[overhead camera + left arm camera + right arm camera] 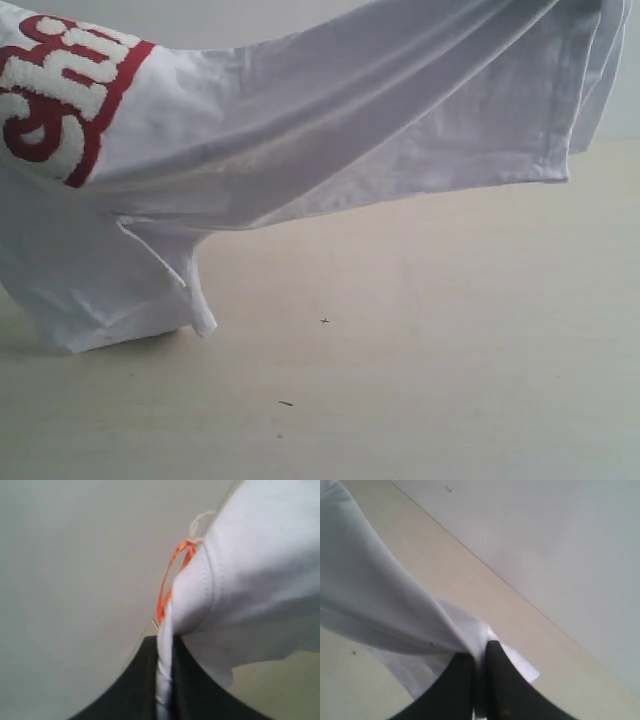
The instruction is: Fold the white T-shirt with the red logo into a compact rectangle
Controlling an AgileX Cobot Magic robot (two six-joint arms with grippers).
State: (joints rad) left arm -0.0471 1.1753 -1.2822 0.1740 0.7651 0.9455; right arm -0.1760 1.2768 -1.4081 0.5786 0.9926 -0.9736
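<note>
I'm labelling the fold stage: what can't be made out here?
red logo: exterior view, cut by the left and top edges; only some letters show.
white T-shirt: exterior view, frame edges crop it; overall shape unknown.
orange tag: left wrist view, blurred; print unreadable.
left gripper, right gripper: outside the exterior view; cloth hides their pads in the wrist views.

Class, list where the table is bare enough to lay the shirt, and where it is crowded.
Bare table fills the foreground and right, under the lifted white T-shirt, bar two tiny specks. The left is crowded: the shirt's hanging end droops onto it.
</note>
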